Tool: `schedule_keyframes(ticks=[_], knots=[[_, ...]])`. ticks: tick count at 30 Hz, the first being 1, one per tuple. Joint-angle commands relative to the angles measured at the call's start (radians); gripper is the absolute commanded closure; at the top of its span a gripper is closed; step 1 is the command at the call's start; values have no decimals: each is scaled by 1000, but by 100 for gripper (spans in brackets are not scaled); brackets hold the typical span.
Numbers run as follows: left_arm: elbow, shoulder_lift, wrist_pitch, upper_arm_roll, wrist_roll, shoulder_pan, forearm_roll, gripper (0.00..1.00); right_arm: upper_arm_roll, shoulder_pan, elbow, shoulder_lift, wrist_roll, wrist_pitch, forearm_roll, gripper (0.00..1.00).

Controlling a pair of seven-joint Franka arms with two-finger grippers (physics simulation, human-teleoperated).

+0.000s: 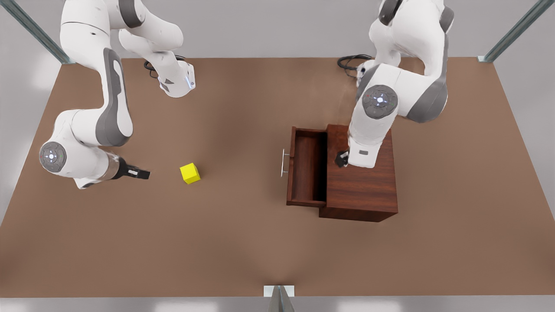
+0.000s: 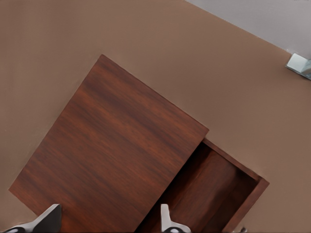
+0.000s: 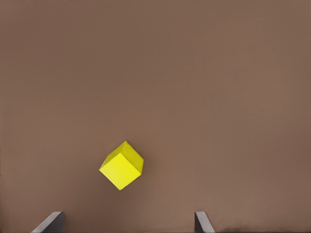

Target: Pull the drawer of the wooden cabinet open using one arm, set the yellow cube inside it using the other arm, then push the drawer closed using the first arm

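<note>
Currently the dark reddish-brown wooden drawer (image 1: 308, 167) stands pulled open; left gripper (image 2: 107, 221) hovers spread above the boxy wooden cabinet (image 1: 362, 182). Small yellow cube (image 1: 190, 173) remains mid-counter (image 1: 243, 242), ungrasped, before the spread right gripper (image 1: 142, 174). Placement and closing remain.

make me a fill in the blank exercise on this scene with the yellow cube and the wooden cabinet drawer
1. The drawer of the dark reddish-brown wooden cabinet is pulled ____.
2. The small bright yellow cube rests on the brown ____, apart from the cabinet.
3. The left gripper hovers with fingers spread above the cabinet's ____.
4. The right gripper, fingers open, is near the cube; inside the drawer lies ____.

Missing words: open; table; top; nothing
</note>
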State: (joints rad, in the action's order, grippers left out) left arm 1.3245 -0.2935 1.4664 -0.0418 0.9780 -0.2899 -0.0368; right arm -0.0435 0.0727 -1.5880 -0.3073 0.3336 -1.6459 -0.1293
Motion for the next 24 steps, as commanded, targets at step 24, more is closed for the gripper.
schedule_keyframes(ticks=[24], knots=[[116, 68, -11, 19, -1042, 265, 121, 0, 14, 159, -622, 60, 930, -856, -101, 0]])
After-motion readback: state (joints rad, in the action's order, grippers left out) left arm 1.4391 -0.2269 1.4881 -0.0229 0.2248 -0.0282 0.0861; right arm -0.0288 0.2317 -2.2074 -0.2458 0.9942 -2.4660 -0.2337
